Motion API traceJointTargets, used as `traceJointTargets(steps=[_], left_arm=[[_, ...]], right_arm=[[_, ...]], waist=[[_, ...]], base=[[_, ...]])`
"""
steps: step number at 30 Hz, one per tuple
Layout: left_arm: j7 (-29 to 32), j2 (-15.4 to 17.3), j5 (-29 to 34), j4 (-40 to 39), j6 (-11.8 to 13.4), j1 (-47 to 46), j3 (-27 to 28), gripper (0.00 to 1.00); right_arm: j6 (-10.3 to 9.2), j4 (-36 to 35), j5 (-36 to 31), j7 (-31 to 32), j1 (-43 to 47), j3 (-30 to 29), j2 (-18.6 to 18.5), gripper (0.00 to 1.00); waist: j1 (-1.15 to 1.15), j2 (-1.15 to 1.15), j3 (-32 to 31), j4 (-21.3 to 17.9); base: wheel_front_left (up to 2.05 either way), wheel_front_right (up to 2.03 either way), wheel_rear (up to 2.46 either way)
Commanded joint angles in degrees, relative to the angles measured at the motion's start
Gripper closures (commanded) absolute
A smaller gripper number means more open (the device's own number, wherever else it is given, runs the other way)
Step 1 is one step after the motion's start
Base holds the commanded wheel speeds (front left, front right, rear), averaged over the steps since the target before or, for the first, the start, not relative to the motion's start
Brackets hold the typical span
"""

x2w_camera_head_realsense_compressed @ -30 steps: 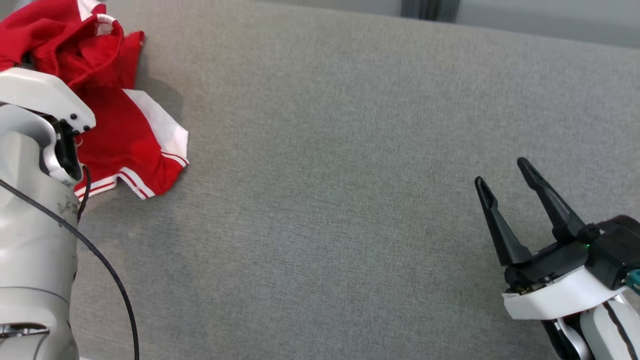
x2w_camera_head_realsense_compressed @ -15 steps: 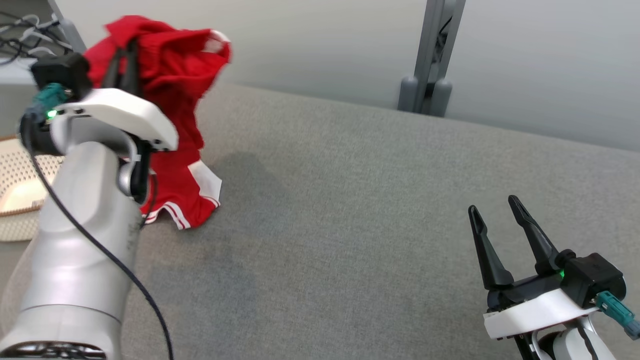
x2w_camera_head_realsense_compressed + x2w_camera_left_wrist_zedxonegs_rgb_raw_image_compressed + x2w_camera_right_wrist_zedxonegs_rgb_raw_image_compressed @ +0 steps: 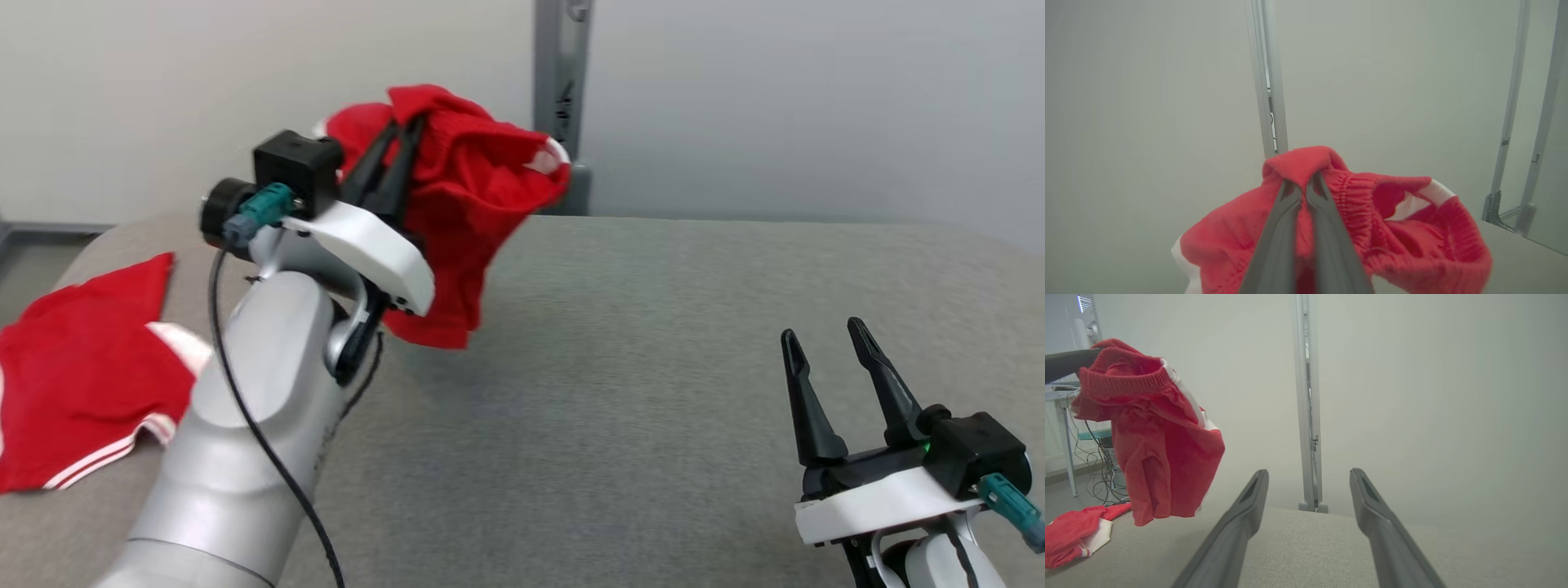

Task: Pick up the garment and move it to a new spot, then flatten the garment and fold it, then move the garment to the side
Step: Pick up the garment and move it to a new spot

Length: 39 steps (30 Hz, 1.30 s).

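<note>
The grey fabric surface (image 3: pixel 653 392) spreads wide under both arms. Near its left edge lies a second red cloth (image 3: pixel 73 384) with white stripes, mostly flat. The garment (image 3: pixel 465 204) (red shorts with white trim, it seems) hangs bunched in the air above the left half of the surface, clear of it. The left gripper (image 3: pixel 408 131) is clamped on the elastic waistband, its fingers nearly together. The right gripper (image 3: pixel 820 329) hovers low at the right, its fingers spread and empty
</note>
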Motion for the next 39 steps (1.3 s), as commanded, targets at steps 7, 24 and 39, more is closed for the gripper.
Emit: traceJointTargets(steps=[7,24,39], left_arm=[[0.4,-0.3,-4.6,-4.2,-0.3,2.4,-9.3,1.00],[-2.5,2.5,-7.6,6.1,-0.3,-0.6,-28.0,1.00],[-2.6,6.4,-7.3,21.0,7.5,-4.9,-26.5,0.00]], right_arm=[[0.04,0.1,0.2,-0.1,-1.6,-1.8,0.0,0.00],[0.05,-0.3,2.1,-0.1,-3.6,-4.1,0.1,0.00],[0.04,0.1,1.9,-0.1,-3.5,-3.3,-0.2,0.00]], waist=[[0.00,0.00,1.6,-14.4],[0.00,0.00,6.9,-22.9],[0.00,0.00,6.5,-17.4]], base=[[0.00,0.00,0.00],[0.00,0.00,0.00],[0.00,0.00,0.00]])
